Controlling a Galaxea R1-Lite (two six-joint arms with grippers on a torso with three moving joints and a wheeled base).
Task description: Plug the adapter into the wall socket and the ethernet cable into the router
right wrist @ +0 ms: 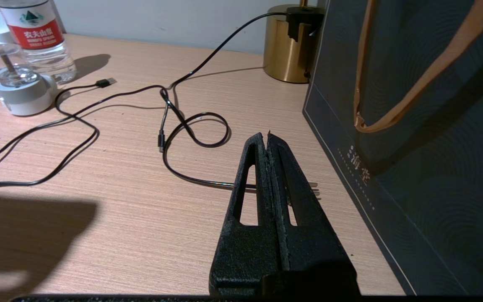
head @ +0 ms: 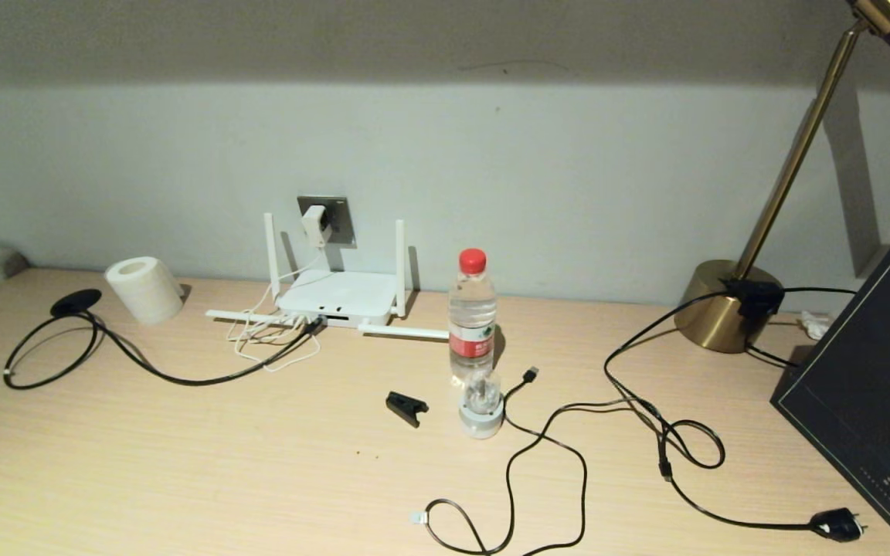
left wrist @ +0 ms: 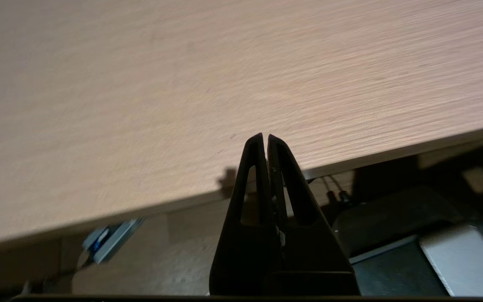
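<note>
Against the back wall: I see the wall socket (head: 328, 219) with the adapter (head: 314, 225) seated in it, tilted a little, its thin white cord dropping to the counter (head: 259, 463).
Router: the router (head: 341, 297) lies flat on the counter just below the socket, two antennas upright, two lying along the counter.
Router ports: the ethernet cable (head: 182, 378) runs black across the counter from a loop at far left and ends at the router's front edge; I read its tip as sitting at the ports, but cannot confirm how deep.
Left gripper: the left gripper (left wrist: 265, 138) shows only in its wrist view, fingers pressed together, holding nothing, poised over the near edge of the counter.
Right gripper: the right gripper (right wrist: 265, 136) is likewise closed and empty, low over the counter beside the dark paper bag (right wrist: 413, 147), parked.
Other items, I note: water bottle (head: 472, 313) with red cap right of the router; a small white-based glass piece (head: 481, 409) just before it; black clip (head: 406, 408) to its left; toilet roll (head: 144, 289) far left; brass lamp (head: 723, 305) at right.
Loose leads: USB-tipped cable (head: 530, 375) and mains-plug cable (head: 837, 525) sprawl at right, both unplugged.
</note>
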